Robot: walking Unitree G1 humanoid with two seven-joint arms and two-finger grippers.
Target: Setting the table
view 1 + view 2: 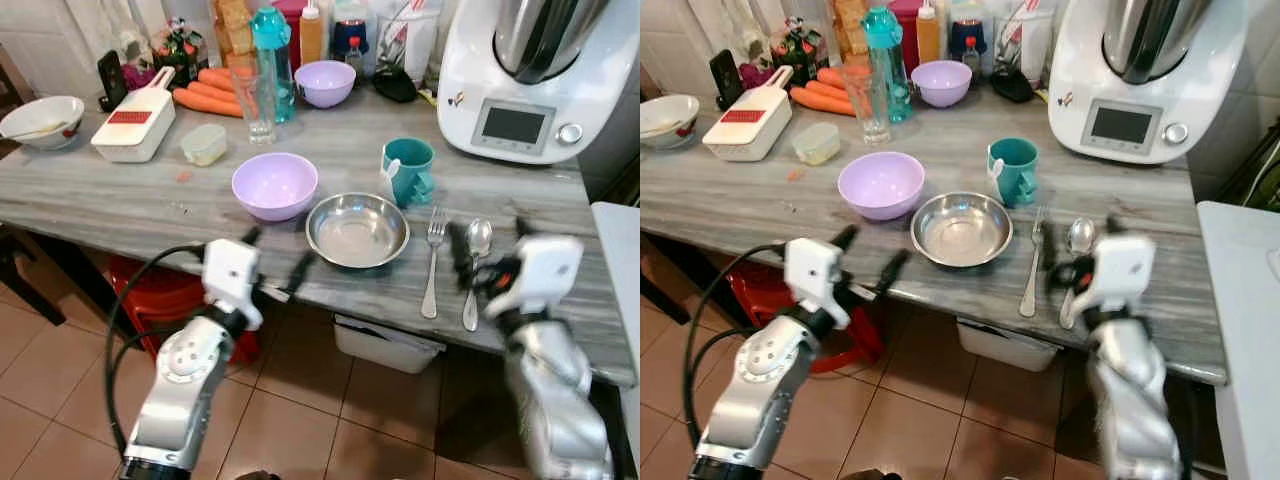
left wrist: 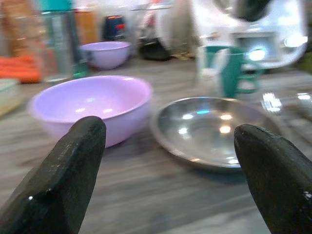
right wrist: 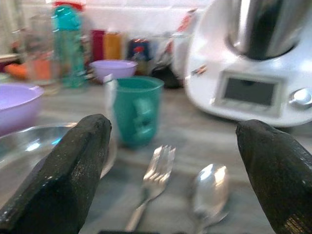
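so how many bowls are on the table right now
4. A lilac bowl beside the steel bowl near the front edge, a smaller lilac bowl at the back by the bottles, and a white bowl at far left. Clutter at the back may hide others.

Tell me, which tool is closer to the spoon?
Right. The right tool sits over the spoon handle; the left tool hangs to the left of the steel bowl, at the table edge.

No text, label or number is legible; the kitchen machine's (image 1: 530, 80) display is blank.
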